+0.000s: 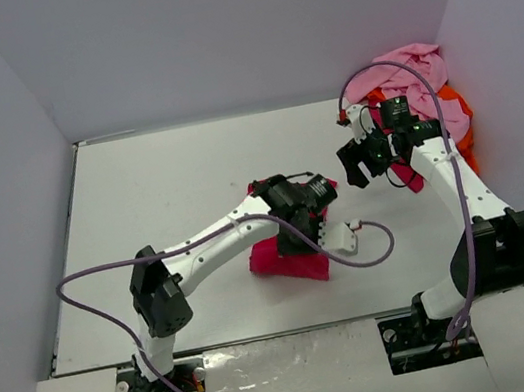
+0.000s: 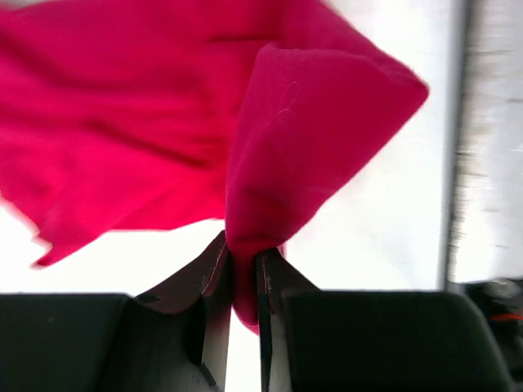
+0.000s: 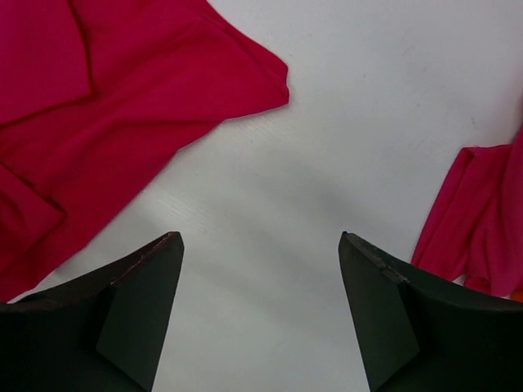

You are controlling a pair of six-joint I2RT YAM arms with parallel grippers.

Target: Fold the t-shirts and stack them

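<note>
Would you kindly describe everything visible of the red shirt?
The red shirt is soft crimson cloth, crumpled and partly folded, lying on the table. The left gripper has its jaws shut on a bunched fold. One edge lies flat near the open right gripper, which does not touch it.

We see the crimson-red t-shirt (image 2: 147, 122) as soft, matt cloth with a fine knit, bunching in loose, rounded folds. The fingers (image 2: 196, 286) of the left claw (image 2: 243, 249) look like dark matt plastic with smooth, flat faces, and so do those of the right claw (image 3: 260, 238). The surface (image 1: 170, 192) is white and smooth with a faint sheen. At the far right, the light pink t-shirt (image 1: 409, 63) and the orange t-shirt (image 1: 458, 111) are equally dull, crumpled cloth. The left arm (image 1: 212, 245) and right arm (image 1: 447, 179) wear smooth white plastic shells. The walls (image 1: 213, 32) look matt grey.
</note>
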